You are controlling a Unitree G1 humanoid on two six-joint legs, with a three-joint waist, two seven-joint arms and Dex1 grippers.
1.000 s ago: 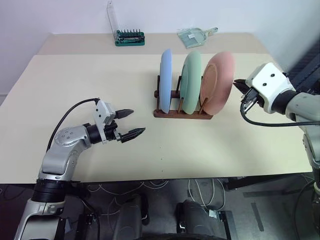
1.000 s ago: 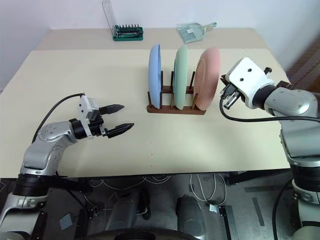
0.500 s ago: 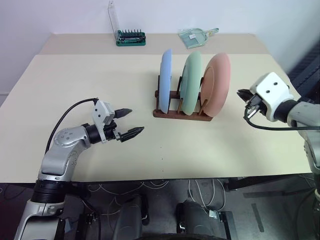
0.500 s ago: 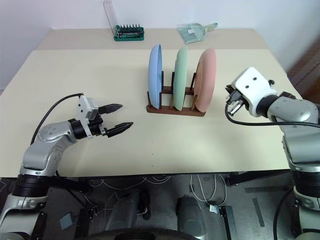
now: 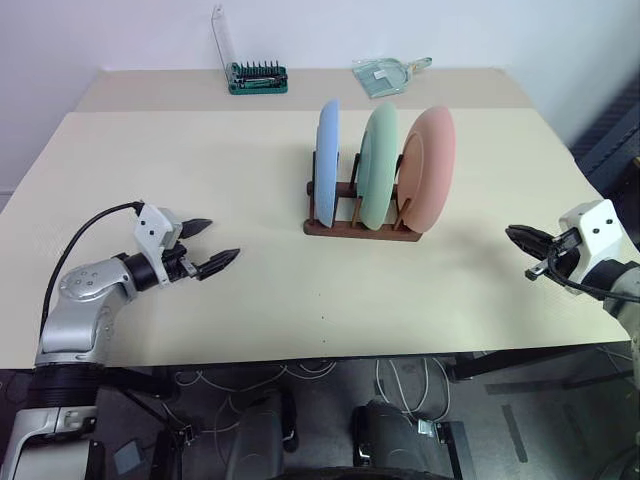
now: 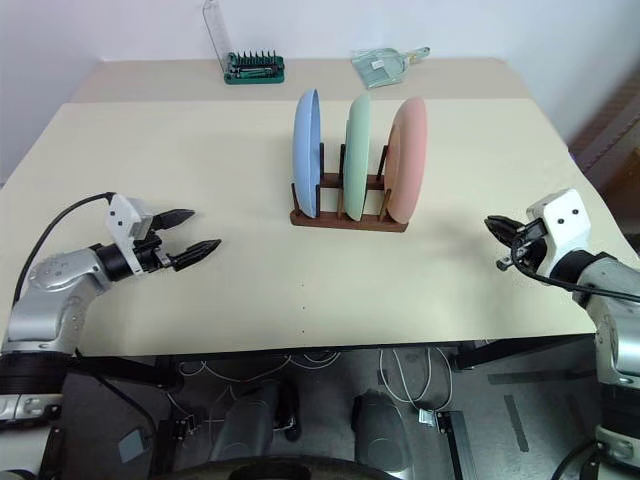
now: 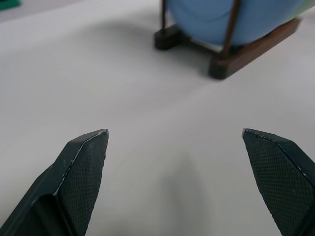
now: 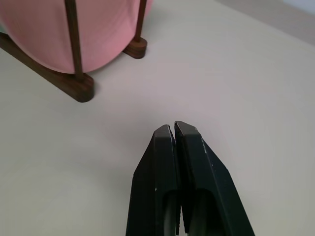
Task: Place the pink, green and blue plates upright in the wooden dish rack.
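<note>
The blue plate (image 5: pixel 327 160), green plate (image 5: pixel 379 164) and pink plate (image 5: pixel 430 168) stand upright side by side in the wooden dish rack (image 5: pixel 362 228) at the table's middle. My left gripper (image 5: pixel 210 245) hovers open and empty over the table, well to the left of the rack. My right gripper (image 5: pixel 520 238) is shut with nothing in it, low over the table to the right of the pink plate. In the left wrist view the blue plate (image 7: pixel 231 19) sits between rack pegs; in the right wrist view the pink plate (image 8: pixel 64 34) does.
A green screwdriver-bit case (image 5: pixel 257 76) with its clear lid up stands at the back of the table (image 5: pixel 180 150). A clear dustpan-like scoop (image 5: pixel 385 74) lies beside it at the back right.
My right gripper has drawn away from the pink plate, rightward and down toward the table. My left gripper has moved left, away from the rack. The pink plate has tipped left to stand more upright; the other plates have stayed put.
</note>
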